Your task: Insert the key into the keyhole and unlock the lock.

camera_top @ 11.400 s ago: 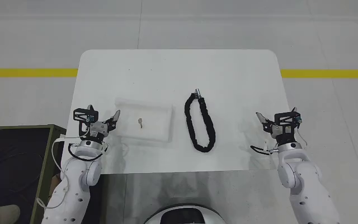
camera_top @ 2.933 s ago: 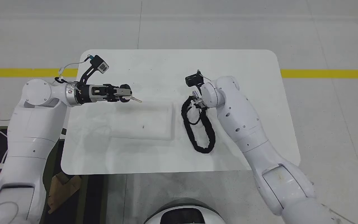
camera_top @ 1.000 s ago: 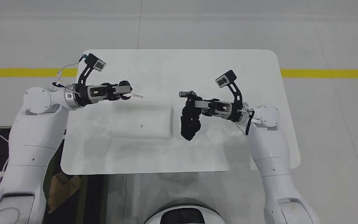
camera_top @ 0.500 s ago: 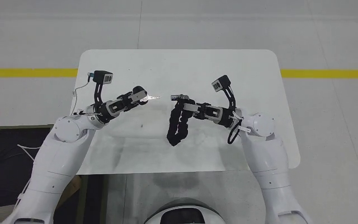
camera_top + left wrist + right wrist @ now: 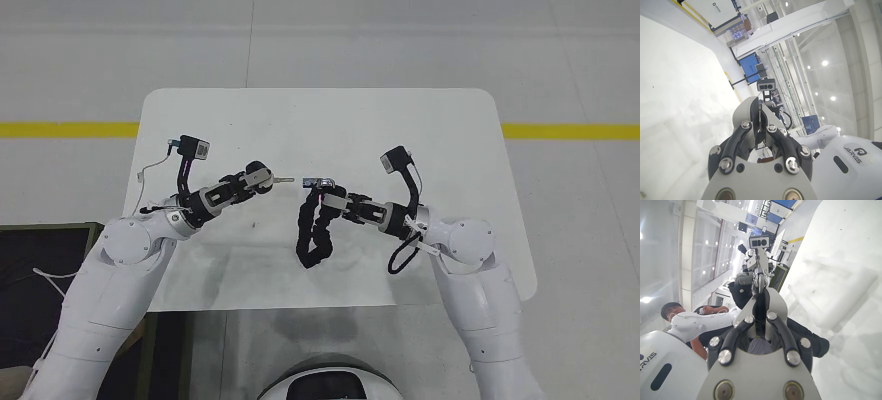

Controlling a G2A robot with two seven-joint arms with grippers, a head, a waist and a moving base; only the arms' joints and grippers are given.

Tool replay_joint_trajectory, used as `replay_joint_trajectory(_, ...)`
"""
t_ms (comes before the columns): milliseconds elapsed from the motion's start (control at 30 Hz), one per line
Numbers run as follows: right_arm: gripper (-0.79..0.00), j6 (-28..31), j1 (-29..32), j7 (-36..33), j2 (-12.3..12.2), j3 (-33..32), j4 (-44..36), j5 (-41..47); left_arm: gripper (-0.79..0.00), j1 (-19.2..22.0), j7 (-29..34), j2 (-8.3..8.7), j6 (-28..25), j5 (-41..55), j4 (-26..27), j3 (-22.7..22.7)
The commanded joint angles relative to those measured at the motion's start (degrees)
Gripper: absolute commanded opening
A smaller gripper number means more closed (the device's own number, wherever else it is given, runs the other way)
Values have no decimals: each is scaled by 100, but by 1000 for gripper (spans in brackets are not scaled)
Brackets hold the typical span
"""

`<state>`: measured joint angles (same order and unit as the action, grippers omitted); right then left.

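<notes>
- The left gripper (image 5: 264, 179) is a little left of the middle of the top view, above the white bench (image 5: 450, 130), and it is clenched on the key (image 5: 283, 180)
- The key sticks out level from the fingertips, its tip aimed to the right at the lock (image 5: 318, 184); there is a small gap between the tip and the lock, so the two are near but apart
- From the left wrist camera, that gripper (image 5: 759, 106) has the key (image 5: 759, 117) pinched edge-on between its dark pads (image 5: 754, 113)
- The right gripper (image 5: 335, 201) is just right of the middle of the top view, grasping the chain just behind the lock, with the metal head turned left toward the key
- The chain (image 5: 310, 232), in a black fabric sleeve, hangs from that gripper toward the lower middle of the frame in a loose folded loop; I cannot tell if its low end touches the bench
- From the right wrist camera, the gripper (image 5: 761, 294) is closed on the black sleeve and the grey lock (image 5: 745, 280) juts out past the fingertips; the keyhole is too small to make out
- A white tray (image 5: 838, 285) lies flat on the bench off to the side of the lock
</notes>
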<state>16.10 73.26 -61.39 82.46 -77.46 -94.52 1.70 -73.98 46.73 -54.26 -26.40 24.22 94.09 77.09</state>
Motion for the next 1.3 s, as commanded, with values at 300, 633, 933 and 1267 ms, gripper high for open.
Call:
replay_joint_trajectory(300,-785,231,3,158,-91,126,14,-132,-785,2,228,-81,341,147,-47,33)
replay_joint_trajectory(633,-785,242,-10,288,-161,237,23,-161,-785,-8,365,-152,379,149,-46,81)
replay_joint_trajectory(933,-785,233,-38,348,-221,324,6,-171,-785,-51,457,-196,420,80,-32,184)
replay_joint_trajectory(1267,-785,224,-56,402,-283,394,-3,-136,-785,-89,506,-251,446,16,-11,240)
